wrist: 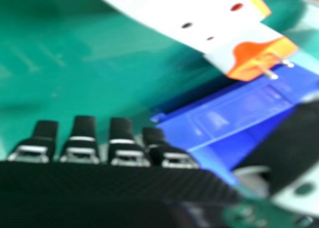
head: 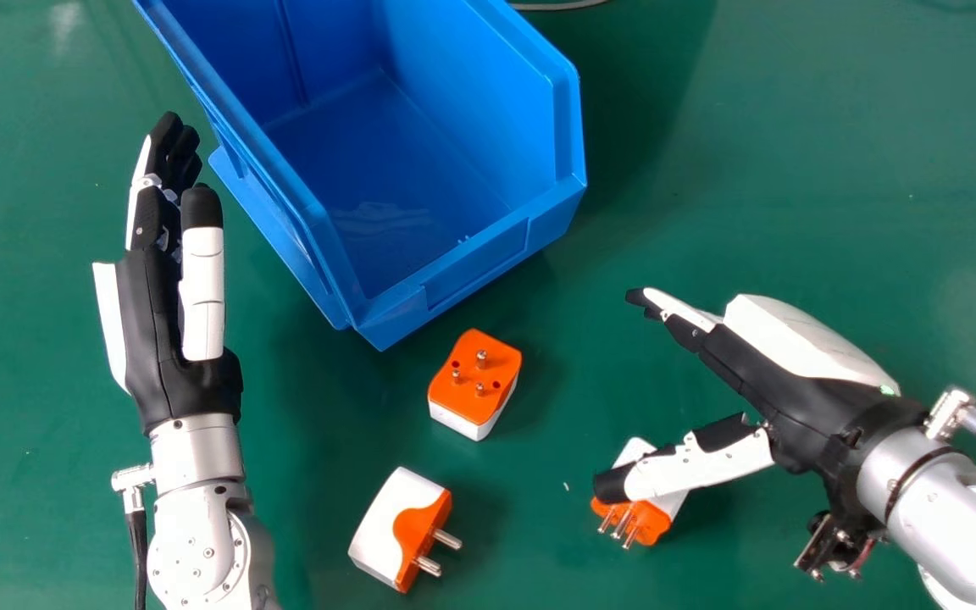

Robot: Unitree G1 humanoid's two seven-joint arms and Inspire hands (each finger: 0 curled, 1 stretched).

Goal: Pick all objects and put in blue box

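Orange-and-white, three adapters (head: pixel 473 373) lie on the green surface (head: pixel 793 203) near the blue box (head: pixel 475 267); the right hand (head: pixel 793 394), fingers extended, partly hides one, and the left hand's (head: pixel 153 339) fingers are straight

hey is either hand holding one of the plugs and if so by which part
Nothing is held: the left hand and right hand are open, and the plug partly behind the right thumb is not gripped.

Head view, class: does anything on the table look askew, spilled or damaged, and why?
Nothing looks damaged or spilled. Slightly untidy: the plug adapter nearest the blue box has its pins up, the left adapter has them sideways, and a pale speck marks the table.
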